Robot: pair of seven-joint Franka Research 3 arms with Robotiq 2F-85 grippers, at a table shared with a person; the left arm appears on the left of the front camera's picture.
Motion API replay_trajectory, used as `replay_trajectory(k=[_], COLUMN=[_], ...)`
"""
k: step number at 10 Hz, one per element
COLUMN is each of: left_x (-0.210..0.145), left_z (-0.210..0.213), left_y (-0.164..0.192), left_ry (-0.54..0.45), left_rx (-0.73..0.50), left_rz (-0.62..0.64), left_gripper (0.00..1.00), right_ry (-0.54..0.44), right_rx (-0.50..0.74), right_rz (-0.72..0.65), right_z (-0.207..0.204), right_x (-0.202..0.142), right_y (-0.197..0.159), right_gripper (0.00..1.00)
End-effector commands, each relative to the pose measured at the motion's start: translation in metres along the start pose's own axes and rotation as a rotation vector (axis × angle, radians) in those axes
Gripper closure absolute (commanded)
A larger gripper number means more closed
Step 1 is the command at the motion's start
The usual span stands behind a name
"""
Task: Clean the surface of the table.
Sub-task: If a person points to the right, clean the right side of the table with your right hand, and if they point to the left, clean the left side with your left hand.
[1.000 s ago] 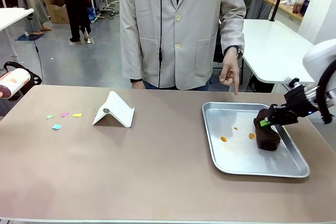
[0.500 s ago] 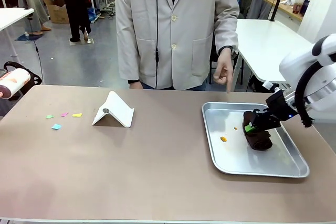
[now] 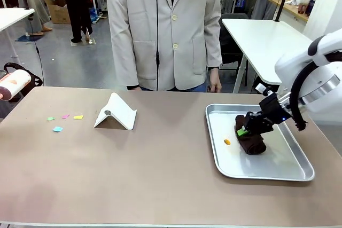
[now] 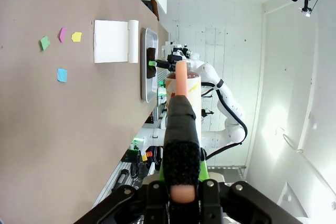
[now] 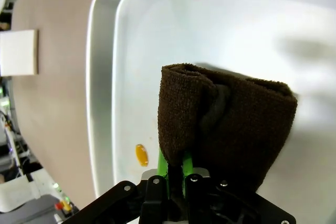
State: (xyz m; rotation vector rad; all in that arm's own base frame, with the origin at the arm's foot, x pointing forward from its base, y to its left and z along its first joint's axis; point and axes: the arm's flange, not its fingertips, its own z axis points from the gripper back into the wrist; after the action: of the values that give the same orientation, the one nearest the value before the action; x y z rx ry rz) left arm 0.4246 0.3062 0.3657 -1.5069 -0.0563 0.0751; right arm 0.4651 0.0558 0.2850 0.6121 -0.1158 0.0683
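- A wide taupe-brown table stretches across the front view, from the near edge to a person in a pale grey jacket standing at the far side.
- The person's hand hangs just beyond the table's far edge, touching nothing.
- A shiny metal tray lies on the right part of the table.
- The right gripper reaches into the tray, its green-padded fingers pressed together on a folded brown cloth.
- In the right wrist view, the cloth fold stands up from between the pads and its lower part rests on the tray floor.
- A small orange spot sits on the tray floor, just left of the cloth.
- A white folded stand sits like a little tent on the left half of the table.
- Four small paper scraps, green, pink, yellow and blue, lie left of the stand.
- The left gripper is clamped on the pink handle of a white roller, possibly a lint roller; its print is too blurred to read.
- In the front view, the roller hangs by the table's far left corner.
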Motion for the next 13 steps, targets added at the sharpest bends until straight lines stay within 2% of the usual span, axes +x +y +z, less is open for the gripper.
replay_trajectory(k=[1,3,6,9,13], left_x=[-0.003,-0.003,-0.003,-0.003,-0.003], left_z=[0.0,0.0,0.0,0.0,0.0], left_y=[-0.004,-0.004,-0.004,-0.004,-0.004], left_ry=[-0.007,-0.007,-0.007,-0.007,-0.007], left_rx=[-0.023,-0.023,-0.023,-0.023,-0.023], left_rz=[-0.011,-0.011,-0.011,-0.011,-0.011], left_gripper=[0.97,0.97,0.97,0.97,0.97], right_ry=[0.096,0.164,0.201,0.167,0.001], right_rx=[0.071,0.13,0.109,0.083,0.019], right_rz=[0.054,0.139,0.225,0.169,0.003], right_z=[-0.028,-0.035,-0.043,-0.044,-0.025], right_x=[-0.008,-0.019,-0.032,-0.025,-0.013], right_y=[0.015,0.031,0.044,0.037,0.013], right_gripper=[0.89,0.89,0.89,0.89,0.89])
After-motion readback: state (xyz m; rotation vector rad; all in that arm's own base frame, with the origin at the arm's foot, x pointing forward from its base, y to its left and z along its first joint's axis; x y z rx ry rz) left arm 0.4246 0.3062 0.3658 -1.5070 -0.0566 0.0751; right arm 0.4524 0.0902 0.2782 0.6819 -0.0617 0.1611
